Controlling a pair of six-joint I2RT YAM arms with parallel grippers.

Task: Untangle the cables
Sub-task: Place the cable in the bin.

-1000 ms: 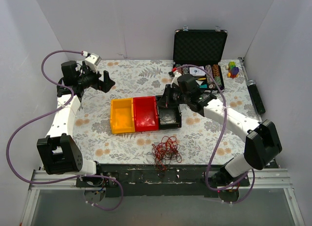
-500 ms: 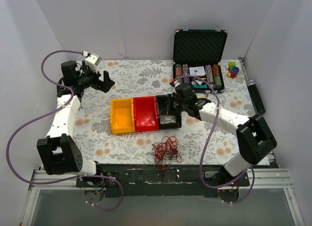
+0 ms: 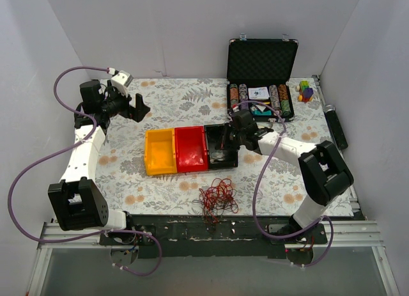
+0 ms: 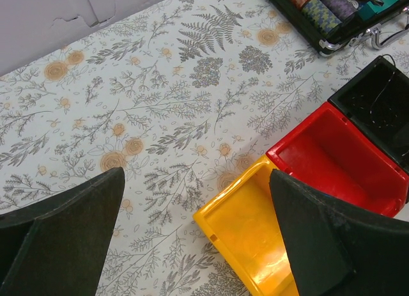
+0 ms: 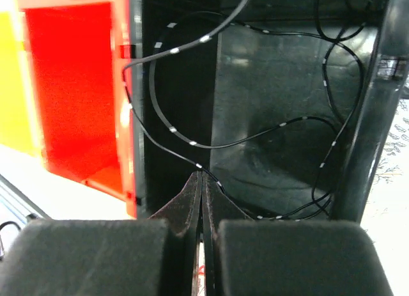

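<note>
Well, our right gripper (image 5: pixel 202 181) is clamped closed beside the black cable (image 5: pixel 192 143) in the black bin (image 5: pixel 179 66), left gripper (image 4: pixel 195 206) spread wide, red cables (image 3: pixel 217 197) bunched near the table (image 3: pixel 179 94) edge, so we lower the right gripper.

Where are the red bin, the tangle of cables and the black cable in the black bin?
red bin (image 3: pixel 191 149), top view, its floor.
tangle of cables (image 3: pixel 217 197), top view, its middle.
black cable (image 5: pixel 192 143), right wrist view, its lower loop.
</note>
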